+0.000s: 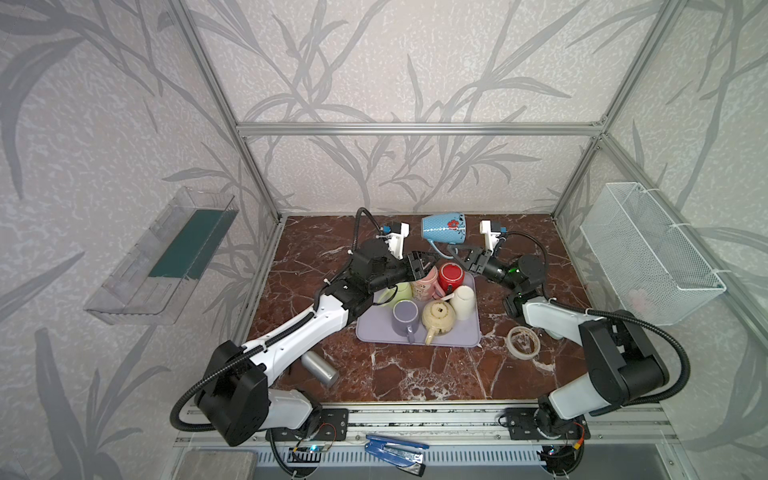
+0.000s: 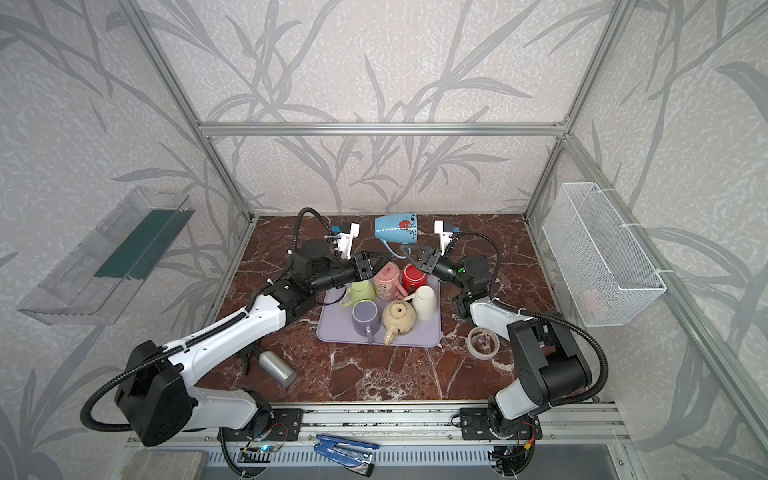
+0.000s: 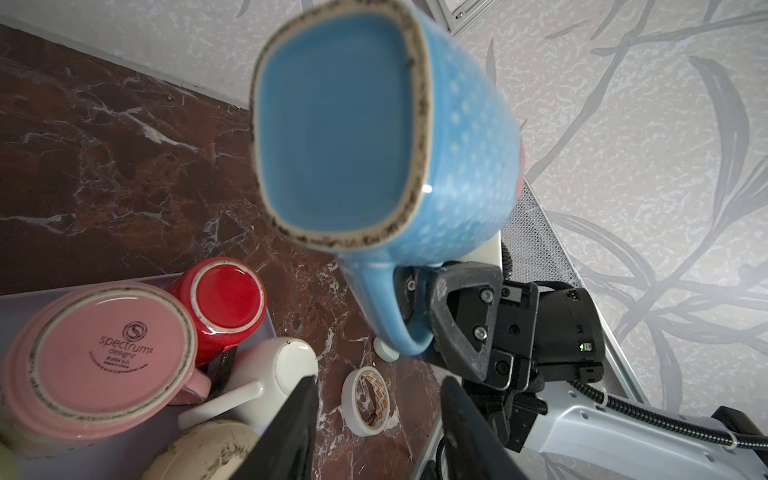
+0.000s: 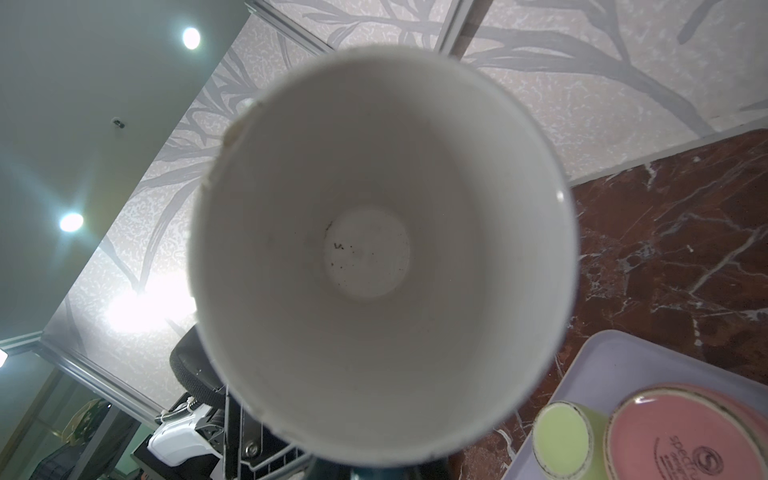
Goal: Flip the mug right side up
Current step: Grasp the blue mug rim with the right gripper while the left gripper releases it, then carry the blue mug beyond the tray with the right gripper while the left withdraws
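While the right gripper (image 1: 454,249) clamps its handle, the glossy, white-dotted blue mug (image 1: 443,227) hangs on its side above the back of the table, squarish base toward the left gripper (image 1: 430,261), whose jaws stand apart, empty. Below lies a red-brown veined marble tabletop (image 1: 415,374), enclosed by leaf-patterned wallpaper (image 1: 415,62).

In both top views the left arm (image 1: 299,332) is reaching from the lower left toward the centre of the frame. Its left gripper (image 1: 429,262) is holding its jaws parted with nothing between them. The right arm (image 1: 548,313) is bending in from the lower right, and its right gripper (image 1: 454,250) is pinching the handle of the blue mug (image 1: 442,228), carrying it clear of the table.
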{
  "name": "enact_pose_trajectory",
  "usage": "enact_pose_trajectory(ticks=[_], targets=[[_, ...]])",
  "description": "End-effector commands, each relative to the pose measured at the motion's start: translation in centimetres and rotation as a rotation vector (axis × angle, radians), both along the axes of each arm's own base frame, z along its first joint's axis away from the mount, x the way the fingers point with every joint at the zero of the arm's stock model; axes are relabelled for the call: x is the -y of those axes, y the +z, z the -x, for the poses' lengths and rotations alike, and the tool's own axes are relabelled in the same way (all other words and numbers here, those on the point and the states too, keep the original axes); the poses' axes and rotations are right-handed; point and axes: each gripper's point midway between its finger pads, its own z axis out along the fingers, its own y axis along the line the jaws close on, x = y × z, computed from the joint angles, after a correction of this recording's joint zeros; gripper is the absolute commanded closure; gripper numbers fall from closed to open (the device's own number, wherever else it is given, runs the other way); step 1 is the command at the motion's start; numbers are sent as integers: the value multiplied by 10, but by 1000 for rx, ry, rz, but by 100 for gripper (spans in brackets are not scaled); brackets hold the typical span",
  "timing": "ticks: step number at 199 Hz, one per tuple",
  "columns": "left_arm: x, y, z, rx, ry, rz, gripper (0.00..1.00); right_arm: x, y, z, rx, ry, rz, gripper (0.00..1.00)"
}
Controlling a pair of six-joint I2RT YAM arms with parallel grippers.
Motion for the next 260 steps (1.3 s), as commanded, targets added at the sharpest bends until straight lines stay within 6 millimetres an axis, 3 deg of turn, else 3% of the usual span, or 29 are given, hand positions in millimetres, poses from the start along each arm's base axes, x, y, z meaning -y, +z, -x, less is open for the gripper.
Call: enact_pose_trajectory(ticks=[1, 33, 43, 77, 137, 200, 260], targets=[[-5, 4, -5, 29, 15, -50, 41, 8, 32, 6, 127, -35, -18, 100], [-15, 1, -3, 35, 21, -128, 6, 16, 22, -3, 97, -80, 18, 100], [-19, 1, -1, 37, 25, -158, 1, 19, 14, -6, 79, -102, 52, 100], [-41, -4, 6, 47, 54, -254, 1, 26, -5, -14, 42, -187, 193, 100], [-85, -31, 18, 7, 117, -499, 1, 47, -35, -36, -55, -335, 423, 100], [-121, -56, 25, -29, 139, -767, 1, 77, -51, -63, -121, -476, 669, 100], [-147, -75, 25, -30, 194, -912, 1, 100, -72, -87, -164, -547, 919, 100]])
